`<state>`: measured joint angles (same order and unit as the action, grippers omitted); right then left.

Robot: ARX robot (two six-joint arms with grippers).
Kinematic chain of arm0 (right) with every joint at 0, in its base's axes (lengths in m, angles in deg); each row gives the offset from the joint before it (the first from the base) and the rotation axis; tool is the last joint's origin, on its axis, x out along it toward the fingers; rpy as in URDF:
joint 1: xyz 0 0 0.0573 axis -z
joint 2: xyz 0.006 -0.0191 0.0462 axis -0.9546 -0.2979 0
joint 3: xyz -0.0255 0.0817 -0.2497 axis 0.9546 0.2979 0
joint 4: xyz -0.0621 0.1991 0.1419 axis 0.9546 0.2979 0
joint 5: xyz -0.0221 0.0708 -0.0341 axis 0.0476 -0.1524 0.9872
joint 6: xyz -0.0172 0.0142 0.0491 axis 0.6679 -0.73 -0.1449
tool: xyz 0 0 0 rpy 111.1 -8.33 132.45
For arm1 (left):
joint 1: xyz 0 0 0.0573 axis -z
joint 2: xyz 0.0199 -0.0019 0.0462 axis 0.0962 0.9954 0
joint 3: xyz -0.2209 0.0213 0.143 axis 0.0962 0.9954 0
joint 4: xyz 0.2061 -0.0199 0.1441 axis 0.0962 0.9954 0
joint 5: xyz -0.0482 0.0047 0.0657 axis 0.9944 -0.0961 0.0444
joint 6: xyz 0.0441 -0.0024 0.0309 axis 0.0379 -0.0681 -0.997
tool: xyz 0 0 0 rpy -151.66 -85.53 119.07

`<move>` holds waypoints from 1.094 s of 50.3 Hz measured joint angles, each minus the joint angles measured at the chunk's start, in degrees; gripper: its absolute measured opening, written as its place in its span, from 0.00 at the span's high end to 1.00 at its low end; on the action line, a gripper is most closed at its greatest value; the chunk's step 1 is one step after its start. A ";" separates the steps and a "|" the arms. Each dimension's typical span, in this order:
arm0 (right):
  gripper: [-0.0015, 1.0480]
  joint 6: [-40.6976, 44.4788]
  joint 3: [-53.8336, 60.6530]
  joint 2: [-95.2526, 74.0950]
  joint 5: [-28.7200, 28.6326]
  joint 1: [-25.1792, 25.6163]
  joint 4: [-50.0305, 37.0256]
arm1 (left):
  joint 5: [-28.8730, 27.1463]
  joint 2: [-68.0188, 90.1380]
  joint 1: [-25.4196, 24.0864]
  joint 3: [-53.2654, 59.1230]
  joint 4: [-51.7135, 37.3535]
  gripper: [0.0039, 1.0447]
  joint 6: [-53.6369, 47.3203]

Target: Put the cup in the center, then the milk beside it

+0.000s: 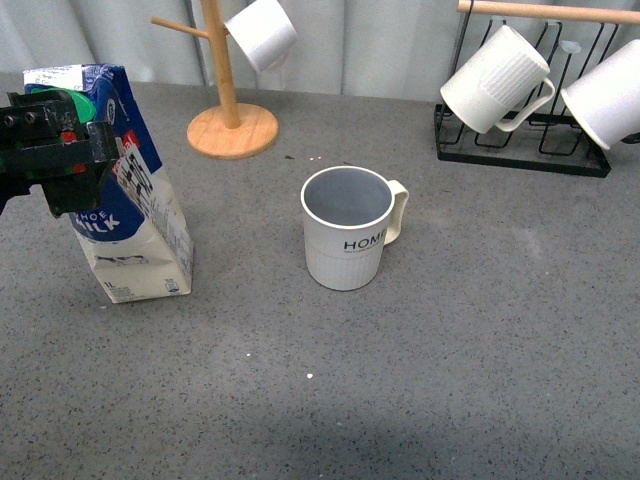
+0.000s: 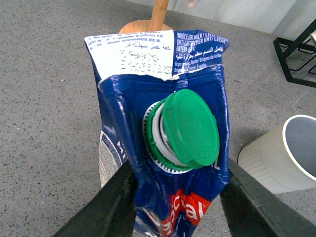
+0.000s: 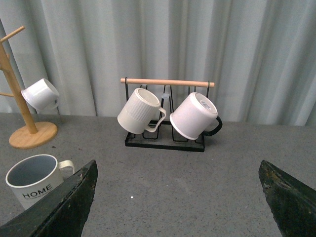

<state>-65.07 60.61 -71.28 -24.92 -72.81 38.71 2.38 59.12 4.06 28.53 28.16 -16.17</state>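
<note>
The cup [image 1: 347, 228], cream-white and ribbed with "HOME" lettering and a grey-blue inside, stands upright on the dark grey tabletop [image 1: 480, 330] near the middle. It also shows in the left wrist view [image 2: 284, 158] and the right wrist view [image 3: 35, 180]. The milk [image 1: 130, 215], a blue and white carton with a green cap [image 2: 190, 128], stands tilted to the left of the cup. My left gripper [image 1: 55, 150] is shut on the carton's top [image 2: 175, 197]. My right gripper [image 3: 177, 197] is open and empty above bare tabletop, out of the front view.
A wooden mug tree [image 1: 230, 110] with a small white cup [image 1: 262, 32] stands at the back. A black wire rack [image 1: 520, 130] with white mugs [image 1: 497, 80] sits at the back right. A curtain hangs behind.
</note>
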 joint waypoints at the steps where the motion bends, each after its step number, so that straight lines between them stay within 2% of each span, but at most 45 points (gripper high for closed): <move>1: 0.09 0.00 0.00 0.00 0.00 0.00 0.00 | -0.02 0.00 0.02 -0.02 0.00 0.59 0.02; 7: 0.09 0.02 0.00 0.00 0.00 0.00 0.00 | -0.24 -0.37 0.46 -0.09 0.00 0.81 0.42; 11: 0.09 0.02 0.00 0.00 0.00 0.00 0.00 | -0.50 -1.18 1.51 -0.07 0.00 0.89 0.96; 16: 0.09 0.02 0.00 0.00 0.00 0.00 0.00 | -1.79 -2.03 3.58 -0.07 -0.42 0.95 1.40; 36: 0.09 0.00 0.00 0.00 0.00 0.00 0.00 | -6.84 3.04 13.79 -3.10 -3.65 0.95 1.68; 55: 0.09 0.00 0.00 0.00 0.00 0.00 0.00 | -9.11 6.49 15.93 -4.02 -5.51 0.95 -2.01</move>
<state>-65.07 60.61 -71.28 -24.92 -72.81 38.71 -6.74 65.61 20.00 24.51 22.65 -18.18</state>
